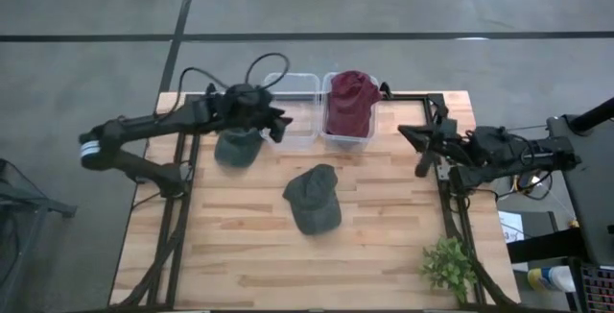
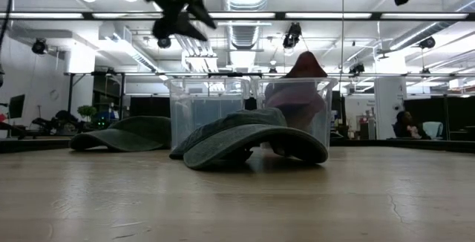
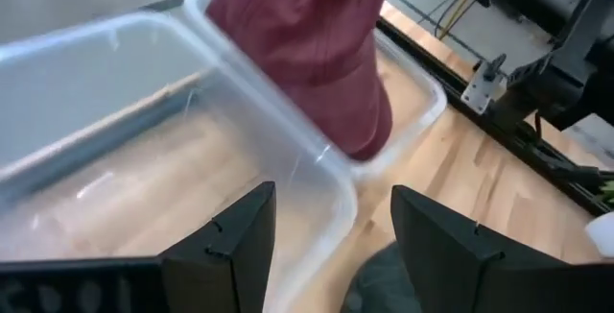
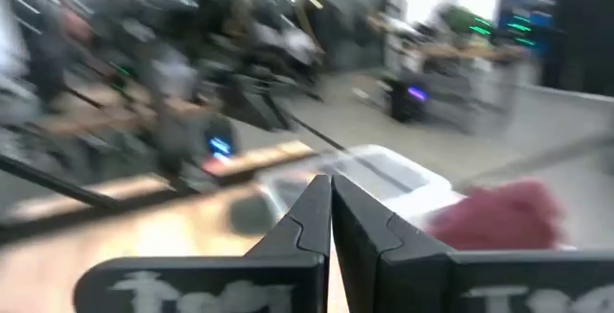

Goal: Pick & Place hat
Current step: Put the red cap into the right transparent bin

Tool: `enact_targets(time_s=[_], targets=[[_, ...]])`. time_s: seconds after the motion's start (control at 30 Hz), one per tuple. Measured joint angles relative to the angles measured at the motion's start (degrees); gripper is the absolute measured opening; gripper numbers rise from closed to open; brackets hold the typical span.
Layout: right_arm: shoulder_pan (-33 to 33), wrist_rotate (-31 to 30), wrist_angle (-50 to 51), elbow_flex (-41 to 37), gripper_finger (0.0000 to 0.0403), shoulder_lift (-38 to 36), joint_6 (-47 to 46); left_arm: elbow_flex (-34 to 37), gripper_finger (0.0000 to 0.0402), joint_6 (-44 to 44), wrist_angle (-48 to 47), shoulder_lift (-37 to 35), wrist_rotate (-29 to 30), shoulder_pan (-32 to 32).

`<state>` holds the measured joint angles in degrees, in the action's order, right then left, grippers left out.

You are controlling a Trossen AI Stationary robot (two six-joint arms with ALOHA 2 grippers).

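the left arm reaches across the far left of the desk, its fingers partly open and holding nothing, raised at the near rim of the empty bin. the right arm is folded at the right edge, fingers pressed shut and empty. three hats: a red hat in the right bin, a dark hat beneath the left arm, another hat mid-desk. two bins, one plant.
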<state>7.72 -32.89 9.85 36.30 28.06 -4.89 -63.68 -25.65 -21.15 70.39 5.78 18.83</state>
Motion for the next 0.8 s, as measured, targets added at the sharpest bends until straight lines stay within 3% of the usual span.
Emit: enact_targets(time_s=[0.1,0.2,0.3,0.43,0.53,0.67,0.8], targets=[[-3.31,-2.85,7.77,6.7,0.0008,5.42,0.02,6.68,0.02,-2.42,2.05,-6.28,0.02,0.6],[-8.7,-1.69,13.01,12.59,0.0008,10.01,0.06,12.11,0.02,-4.26,3.29,-12.42,0.33,0.85],[-16.3,6.39,16.04,17.36,0.0008,14.46,0.31,16.39,0.02,-6.05,3.82,-17.75,1.51,0.85],[-28.79,24.48,16.45,21.72,0.0008,21.16,1.46,20.47,0.02,-6.79,5.11,-23.31,3.99,0.95],[-37.44,34.74,17.0,24.42,0.0008,26.93,1.76,23.12,0.02,-5.5,6.71,-26.06,4.19,0.94],[-44.18,39.42,18.25,28.15,0.0008,34.34,3.09,25.63,0.02,-3.72,7.67,-28.24,4.2,0.92],[-45.3,44.23,20.69,32.55,0.0008,41.28,4.5,27.55,0.02,-4.0,7.83,-29.18,4.19,0.94]])
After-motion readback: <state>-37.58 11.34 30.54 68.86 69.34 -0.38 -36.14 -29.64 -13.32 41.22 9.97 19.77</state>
